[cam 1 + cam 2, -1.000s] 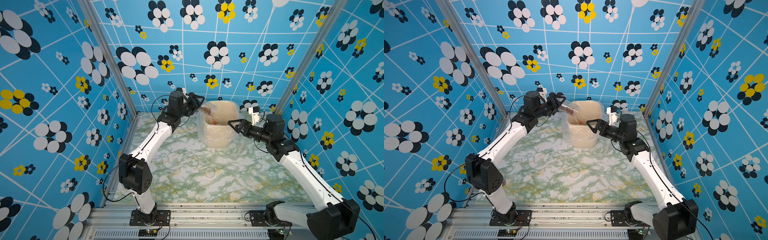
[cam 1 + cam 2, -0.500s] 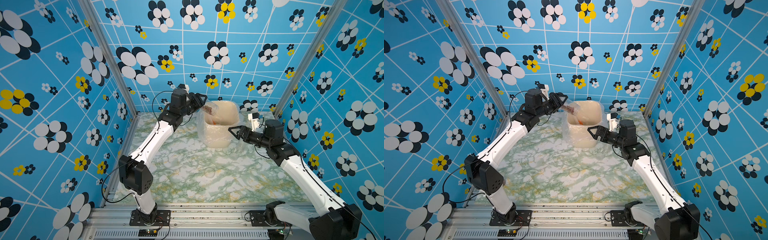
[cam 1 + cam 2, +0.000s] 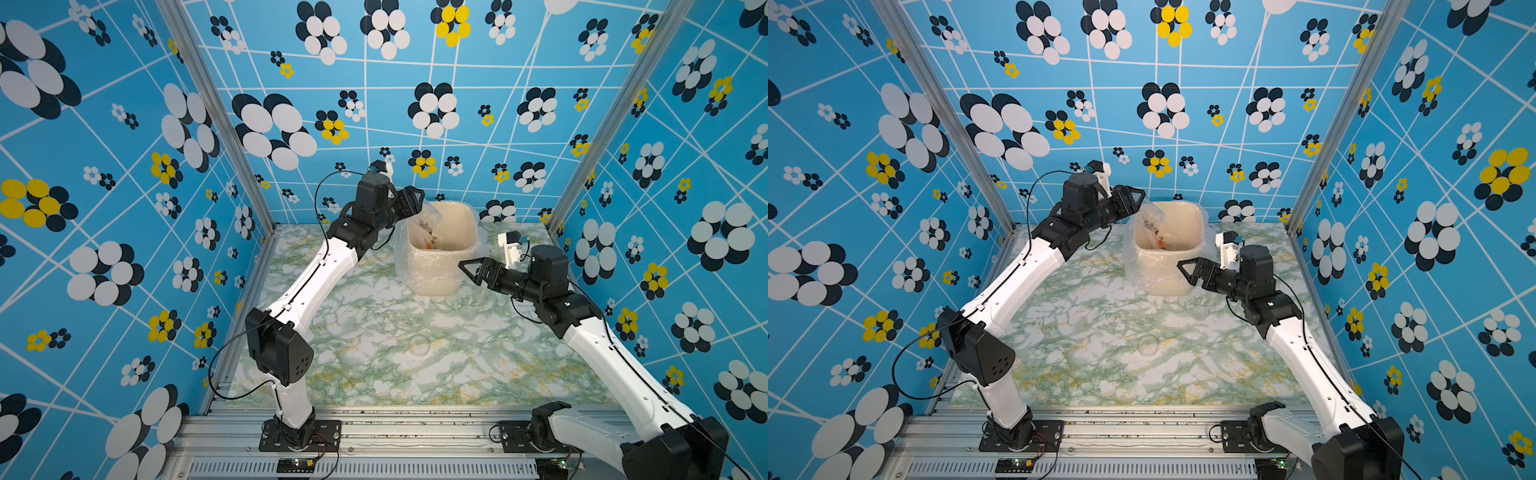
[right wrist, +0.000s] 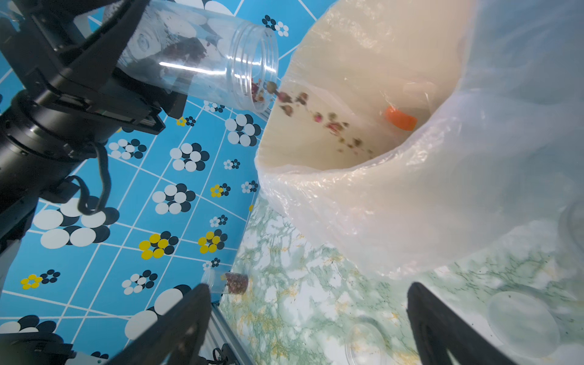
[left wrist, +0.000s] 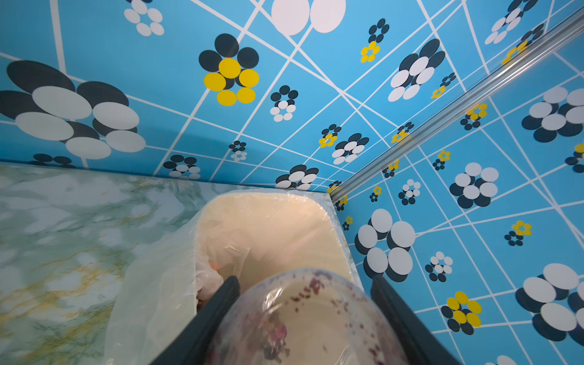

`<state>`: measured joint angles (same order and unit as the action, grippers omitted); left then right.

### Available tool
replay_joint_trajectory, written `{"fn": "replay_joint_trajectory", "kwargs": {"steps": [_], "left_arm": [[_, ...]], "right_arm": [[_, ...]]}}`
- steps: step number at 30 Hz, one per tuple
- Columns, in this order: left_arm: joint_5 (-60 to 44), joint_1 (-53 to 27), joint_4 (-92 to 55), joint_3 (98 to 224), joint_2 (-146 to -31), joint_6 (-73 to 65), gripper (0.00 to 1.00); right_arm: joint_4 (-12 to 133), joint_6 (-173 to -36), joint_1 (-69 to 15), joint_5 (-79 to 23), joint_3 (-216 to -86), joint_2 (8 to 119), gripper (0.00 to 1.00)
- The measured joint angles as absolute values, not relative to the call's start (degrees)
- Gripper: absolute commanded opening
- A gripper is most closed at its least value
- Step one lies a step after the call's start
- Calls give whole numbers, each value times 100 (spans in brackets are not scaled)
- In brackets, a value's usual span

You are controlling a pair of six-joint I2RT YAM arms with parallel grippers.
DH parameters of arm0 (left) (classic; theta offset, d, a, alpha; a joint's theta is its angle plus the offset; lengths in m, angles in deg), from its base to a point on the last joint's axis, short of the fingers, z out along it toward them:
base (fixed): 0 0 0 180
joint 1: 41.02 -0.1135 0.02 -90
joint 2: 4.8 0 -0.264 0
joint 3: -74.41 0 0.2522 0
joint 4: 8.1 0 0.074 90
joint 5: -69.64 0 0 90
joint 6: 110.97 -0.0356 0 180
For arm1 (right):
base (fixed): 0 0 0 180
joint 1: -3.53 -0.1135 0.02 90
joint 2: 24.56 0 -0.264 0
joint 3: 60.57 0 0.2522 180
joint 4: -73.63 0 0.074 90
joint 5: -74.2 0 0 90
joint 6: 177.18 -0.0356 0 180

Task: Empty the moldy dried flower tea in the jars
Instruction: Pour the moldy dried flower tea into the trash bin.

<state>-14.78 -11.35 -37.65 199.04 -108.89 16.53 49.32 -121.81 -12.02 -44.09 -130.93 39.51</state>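
My left gripper (image 3: 409,203) (image 3: 1130,198) is shut on a clear jar (image 3: 429,217) (image 3: 1152,217), held tilted mouth-down over the beige bin (image 3: 436,276) (image 3: 1167,280). In the right wrist view the moldy dried flower tea (image 4: 316,117) streams from the jar (image 4: 196,60) into the bin (image 4: 363,196). The left wrist view shows the jar's base (image 5: 303,319) between the dark fingers (image 5: 218,313), with reddish bits stuck inside. My right gripper (image 3: 471,269) (image 3: 1188,270) (image 4: 308,287) stands open and empty beside the bin's front right. A second jar (image 4: 232,281) with tea lies near the left wall.
The bin is lined with a clear plastic bag (image 3: 401,249), and an orange piece (image 4: 400,118) lies inside. Two clear round lids (image 3: 419,345) (image 3: 467,311) lie on the marble tabletop (image 3: 374,374). Blue patterned walls close in three sides.
The left arm has moved the jar farther over the bin and tilted it. The right gripper has dropped a little from the bin's rim to its side, staying open.
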Motion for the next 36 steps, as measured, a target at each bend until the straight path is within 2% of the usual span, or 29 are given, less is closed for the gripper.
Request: {"fn": "replay_joint_trajectory", "kwargs": {"steps": [4, 15, 26, 36], "left_arm": [[-2015, -846, -4163, 20341, -11092, 923, 3], [-3985, 205, -5542, 22527, -12487, -1490, 3], [-4085, 26, -6419, 23167, -12845, -1532, 0], [-3465, -86, -6537, 23230, -12845, -854, 0]], "right_arm": [[4917, -12140, -1202, -4361, -13093, 3938, 99], [4777, -12007, -1202, -4282, -13025, 3901, 99], [4755, -11928, -1202, -4223, -13018, 3855, 99], [4712, -11928, -1202, -4208, -13018, 3855, 99]]}}
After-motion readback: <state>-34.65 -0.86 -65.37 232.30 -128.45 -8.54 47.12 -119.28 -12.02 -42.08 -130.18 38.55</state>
